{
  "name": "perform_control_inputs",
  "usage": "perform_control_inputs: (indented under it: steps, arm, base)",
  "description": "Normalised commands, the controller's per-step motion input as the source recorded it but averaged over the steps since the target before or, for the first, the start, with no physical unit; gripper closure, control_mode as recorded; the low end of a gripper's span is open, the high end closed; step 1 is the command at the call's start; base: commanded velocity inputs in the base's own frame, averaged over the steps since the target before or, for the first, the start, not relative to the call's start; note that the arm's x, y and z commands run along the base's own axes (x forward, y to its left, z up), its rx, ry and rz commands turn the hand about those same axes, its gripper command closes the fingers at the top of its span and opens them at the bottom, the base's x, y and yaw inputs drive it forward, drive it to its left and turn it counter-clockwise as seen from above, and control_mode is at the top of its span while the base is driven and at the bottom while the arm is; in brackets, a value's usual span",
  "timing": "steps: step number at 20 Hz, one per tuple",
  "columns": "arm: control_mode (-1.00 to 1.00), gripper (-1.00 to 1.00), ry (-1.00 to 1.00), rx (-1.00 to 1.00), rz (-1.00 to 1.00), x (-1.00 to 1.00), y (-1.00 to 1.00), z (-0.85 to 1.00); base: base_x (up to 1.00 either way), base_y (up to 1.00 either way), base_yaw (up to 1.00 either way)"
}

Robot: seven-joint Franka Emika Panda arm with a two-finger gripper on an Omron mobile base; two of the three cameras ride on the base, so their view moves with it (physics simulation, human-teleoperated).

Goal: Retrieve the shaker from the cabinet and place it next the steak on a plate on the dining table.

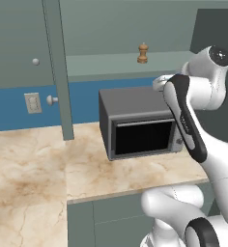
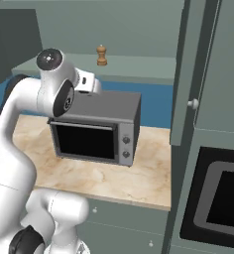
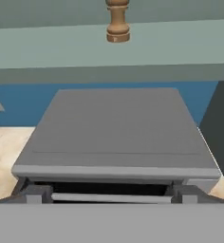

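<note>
The small brown wooden shaker (image 1: 143, 53) (image 2: 102, 55) (image 3: 117, 21) stands upright, alone on the open shelf of the grey-green cabinet (image 1: 101, 65) (image 2: 139, 64) (image 3: 180, 42). My gripper (image 3: 111, 194) is open, its fingertips wide apart with nothing between them. The hand (image 1: 160, 83) (image 2: 88, 83) hovers over the microwave's top, below and in front of the shelf edge, well short of the shaker. The steak, the plate and the dining table are out of view.
A dark grey microwave (image 1: 135, 120) (image 2: 96, 134) (image 3: 114, 133) sits on the beige marbled counter (image 1: 38, 164) right under the shelf. An open cabinet door (image 1: 58, 72) juts out at the left. At the right are a tall cabinet panel (image 2: 188, 74) and a black oven (image 2: 223, 198).
</note>
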Motion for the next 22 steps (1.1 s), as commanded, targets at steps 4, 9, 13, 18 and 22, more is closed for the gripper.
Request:
perform_control_inputs:
  steps: [4, 9, 13, 18, 22]
  arm:
    - [-1.0, -1.0, -0.11, -0.01, 0.0, 0.0, 0.0, 0.43]
    - [-1.0, -1.0, -0.03, -0.08, -0.01, 0.0, 0.01, 0.32]
    - [-1.0, -1.0, -0.02, -0.07, -0.02, 0.04, 0.07, 0.32]
    - [-1.0, -1.0, 0.0, -0.02, -0.01, 0.04, 0.07, 0.32]
    - [-1.0, -1.0, 0.0, 0.0, 0.0, 0.11, 0.07, 0.12]
  base:
    - [0.0, 0.0, 0.0]
    - [0.0, 0.0, 0.0]
    - [0.0, 0.0, 0.0]
    - [0.0, 0.0, 0.0]
    - [0.0, 0.0, 0.0]
